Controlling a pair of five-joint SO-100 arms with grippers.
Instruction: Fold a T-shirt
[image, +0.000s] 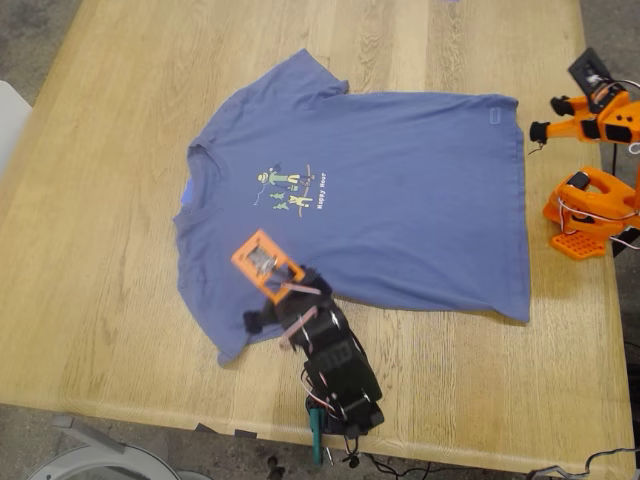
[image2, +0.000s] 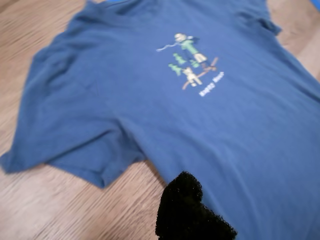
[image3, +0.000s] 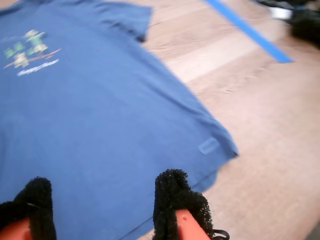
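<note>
The slate-blue T-shirt (image: 400, 200) lies flat on the wooden table (image: 100, 250), collar toward the exterior view's left, with the cartoon print (image: 290, 187) facing up. My first gripper (image: 258, 315), on the black arm, hovers over the shirt beside the near sleeve (image: 235, 335). The first wrist view shows only one black fingertip (image2: 185, 210) over the shirt's side edge, so I cannot tell how its jaws stand. My second gripper (image: 547, 117), on the orange arm, is open and empty just off the hem corner with the small label (image3: 209, 145); its two padded fingertips (image3: 175, 197) stand apart above the cloth.
The orange arm's base (image: 590, 205) stands at the table's edge on the exterior view's right. A blue tape strip (image3: 247, 30) lies on the wood beyond the shirt. Bare wood surrounds the shirt. Cables hang at the near edge (image: 340, 450).
</note>
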